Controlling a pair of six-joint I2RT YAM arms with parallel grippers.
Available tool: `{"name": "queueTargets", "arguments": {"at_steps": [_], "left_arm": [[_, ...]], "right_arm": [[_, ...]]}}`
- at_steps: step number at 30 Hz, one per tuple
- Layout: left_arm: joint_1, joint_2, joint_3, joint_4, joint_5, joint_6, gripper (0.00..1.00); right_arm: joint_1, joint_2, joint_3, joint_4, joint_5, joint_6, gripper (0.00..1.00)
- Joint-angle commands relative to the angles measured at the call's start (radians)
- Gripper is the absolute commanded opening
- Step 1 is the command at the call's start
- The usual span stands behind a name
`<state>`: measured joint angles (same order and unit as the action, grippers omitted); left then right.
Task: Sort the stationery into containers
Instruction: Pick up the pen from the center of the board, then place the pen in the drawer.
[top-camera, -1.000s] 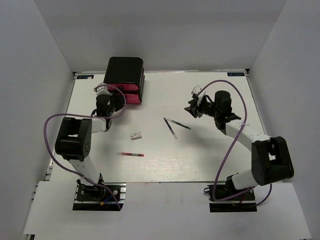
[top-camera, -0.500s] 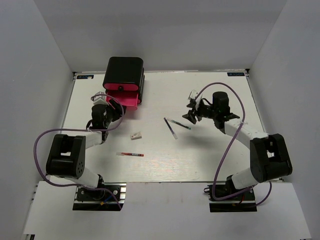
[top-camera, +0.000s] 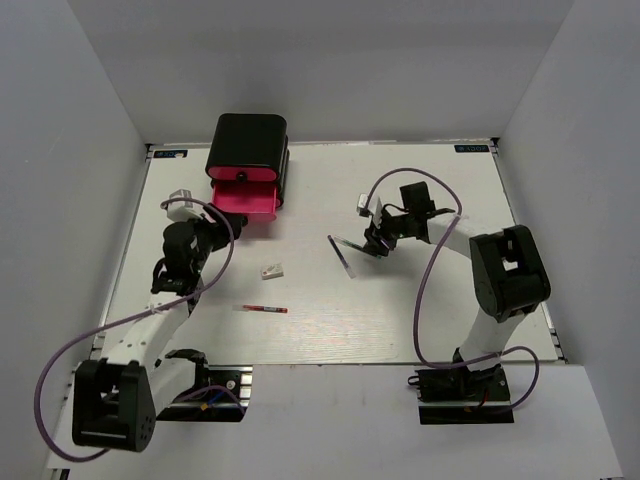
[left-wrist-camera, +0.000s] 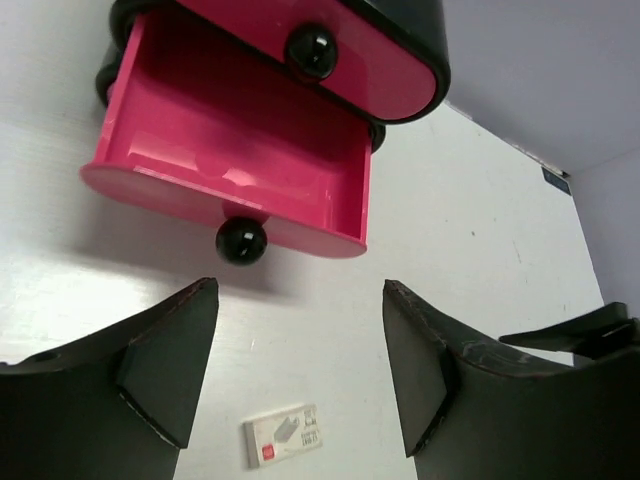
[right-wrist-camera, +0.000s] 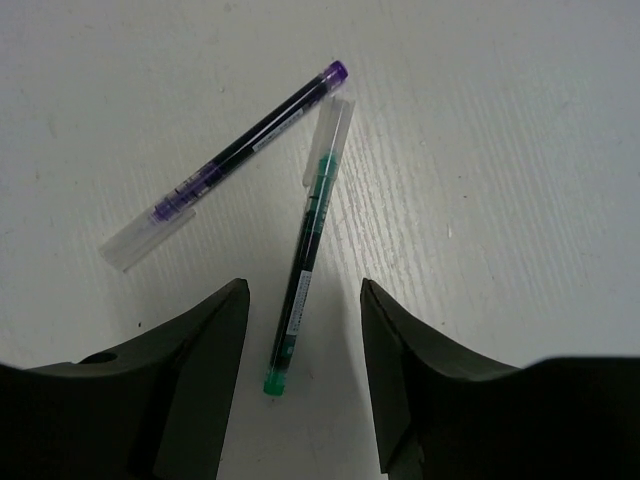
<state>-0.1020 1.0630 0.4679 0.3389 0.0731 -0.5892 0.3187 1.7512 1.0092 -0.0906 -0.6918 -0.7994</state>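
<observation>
The black mini chest (top-camera: 248, 150) stands at the back left with one pink drawer (top-camera: 243, 198) pulled out; in the left wrist view the drawer (left-wrist-camera: 240, 150) looks empty and its black knob (left-wrist-camera: 241, 240) faces me. My left gripper (top-camera: 186, 240) is open and empty, near-left of the drawer, with the white eraser (left-wrist-camera: 285, 436) ahead of it, down on the table. My right gripper (top-camera: 377, 240) is open, low over the thin green-tipped pen (right-wrist-camera: 305, 250), which lies between its fingers. The purple pen (right-wrist-camera: 245, 150) lies just beyond. The red pen (top-camera: 262, 308) lies near the front. No markers are in view.
The eraser (top-camera: 272, 270) lies between the chest and the red pen. The purple pen (top-camera: 342, 257) lies mid-table. A closed pink drawer (left-wrist-camera: 310, 48) sits above the open one. White walls enclose the table on three sides.
The chest's drawer has come open as my left gripper drew back towards the near left. My right gripper moved left and down over the two pens.
</observation>
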Motion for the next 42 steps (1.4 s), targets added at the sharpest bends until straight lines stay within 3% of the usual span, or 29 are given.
{"name": "queueTargets", "arguments": {"at_steps": [1,8,11,13,21,31,42], "left_arm": [[-0.014,-0.099,-0.003,-0.238,-0.051,-0.009,0.77],[-0.015,-0.189,0.018,-0.569,-0.052,-0.301,0.77],[-0.015,-0.180,0.018,-0.661,-0.030,-0.380,0.77],[-0.024,-0.163,0.032,-0.699,-0.009,-0.457,0.79],[-0.024,-0.028,0.129,-0.931,0.053,-0.552,0.82],[-0.033,0.055,0.109,-1.040,0.126,-0.669,0.83],[-0.062,0.106,0.091,-1.043,0.166,-0.698,0.79]], "right_arm": [[0.023,0.028,0.052,-0.092,0.035,-0.050,0.54],[0.068,0.077,0.083,-0.121,0.127,-0.057,0.53],[0.080,0.103,0.098,-0.136,0.160,-0.054,0.46],[0.082,0.123,0.112,-0.158,0.158,-0.061,0.34],[0.077,0.133,0.147,-0.225,0.138,-0.110,0.00],[0.158,0.056,0.376,-0.181,-0.015,-0.074,0.00],[0.382,0.247,0.727,0.078,-0.006,0.035,0.00]]}}
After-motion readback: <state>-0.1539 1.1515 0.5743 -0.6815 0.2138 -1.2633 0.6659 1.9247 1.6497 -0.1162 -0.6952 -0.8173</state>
